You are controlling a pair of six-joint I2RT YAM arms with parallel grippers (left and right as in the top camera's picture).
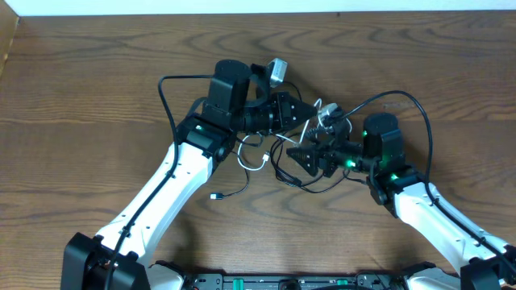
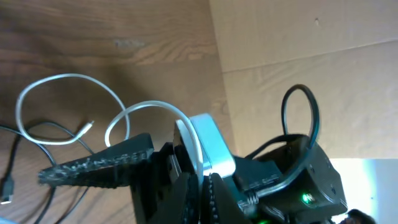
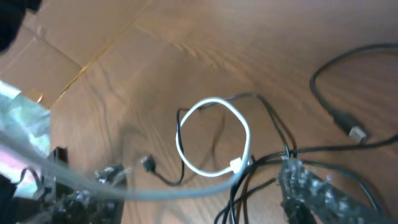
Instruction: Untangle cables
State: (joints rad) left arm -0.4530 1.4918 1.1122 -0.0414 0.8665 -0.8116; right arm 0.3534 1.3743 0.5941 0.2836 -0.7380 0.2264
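Clamped tight, the left claw (image 1: 311,118) pinches the thin white cable (image 2: 68,76) along its length, away from the plug. From there the cord curls away in loose loops over the brown wooden table (image 1: 97,97). Just beside it, almost tip to tip, the right claw (image 3: 202,177) has its fingers spread wide and grips nothing. A blurred stretch of white cord crosses in front of them, and a round white loop lies just beyond. The thin black cable (image 1: 234,192) winds under and around both claws. Its small plug (image 1: 214,196) lies well back from the tips, beside the left arm.
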